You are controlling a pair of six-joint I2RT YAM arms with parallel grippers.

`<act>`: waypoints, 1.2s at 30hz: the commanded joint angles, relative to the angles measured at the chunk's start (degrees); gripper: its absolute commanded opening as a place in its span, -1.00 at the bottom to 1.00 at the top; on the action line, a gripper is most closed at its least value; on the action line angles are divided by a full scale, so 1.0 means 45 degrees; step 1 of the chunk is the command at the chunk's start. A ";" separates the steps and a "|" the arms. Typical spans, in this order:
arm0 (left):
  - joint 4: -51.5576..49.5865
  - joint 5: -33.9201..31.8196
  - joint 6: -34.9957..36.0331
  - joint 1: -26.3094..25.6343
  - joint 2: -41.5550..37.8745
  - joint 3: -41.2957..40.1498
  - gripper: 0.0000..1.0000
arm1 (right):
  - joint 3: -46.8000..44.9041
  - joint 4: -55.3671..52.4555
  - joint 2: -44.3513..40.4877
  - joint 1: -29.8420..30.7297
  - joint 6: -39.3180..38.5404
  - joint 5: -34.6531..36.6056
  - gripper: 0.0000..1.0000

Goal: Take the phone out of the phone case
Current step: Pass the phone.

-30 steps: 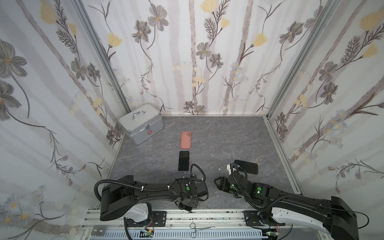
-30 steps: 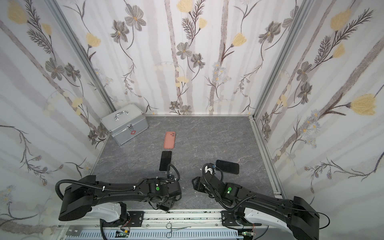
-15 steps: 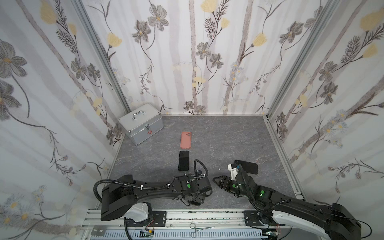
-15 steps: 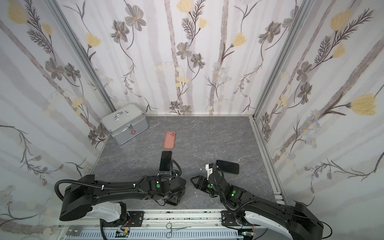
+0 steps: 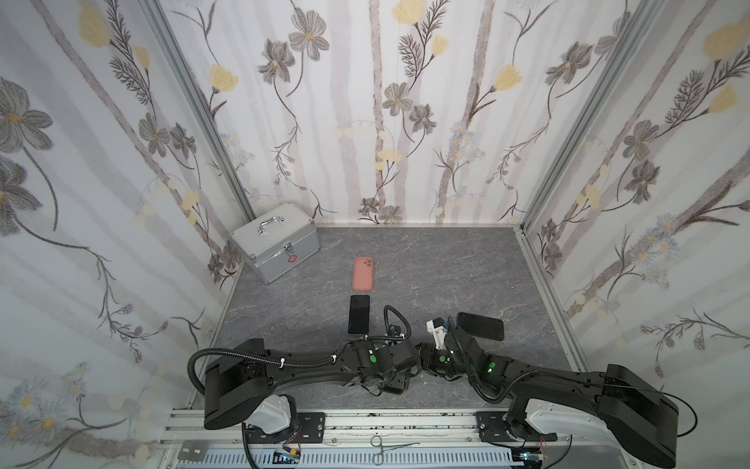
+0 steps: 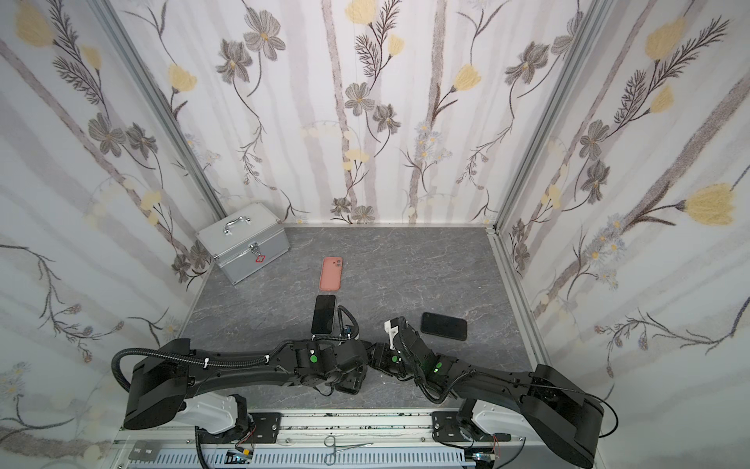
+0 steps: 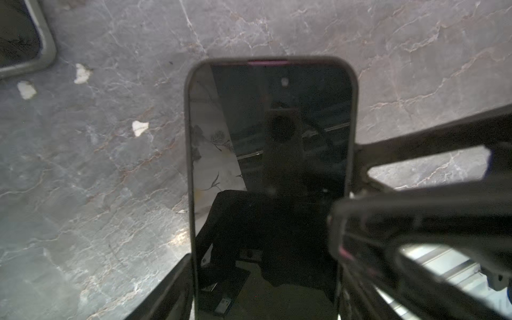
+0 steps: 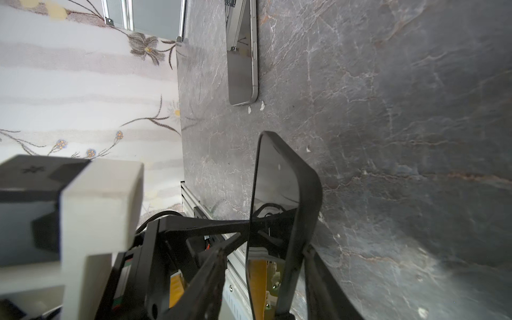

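"What's on the worktop?"

"Grey, veined like marble. A silver metal box with a handle stands in the far left corner. Near the middle lies a pink case, back up, and just nearer than that a black phone, screen up."

"Anything on the right?"

"A dark phone, lying flat and turned crosswise. Small white flecks are scattered on the surface too."
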 commanded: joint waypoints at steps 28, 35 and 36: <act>0.4536 0.0365 0.0750 0.1388 -0.5177 -0.1380 1.00 | 0.0623 -0.2406 -0.4600 -0.1776 -0.1273 0.2058 -1.00; 0.7703 0.2254 -0.0153 0.3119 -0.6826 -0.3044 0.99 | 0.0969 -0.2291 -0.5897 -0.3628 -0.1989 0.0937 -1.00; 0.8329 0.2608 -0.0298 0.3410 -0.6977 -0.3254 0.99 | 0.1075 -0.2146 -0.6059 -0.3930 -0.2197 0.0565 -1.00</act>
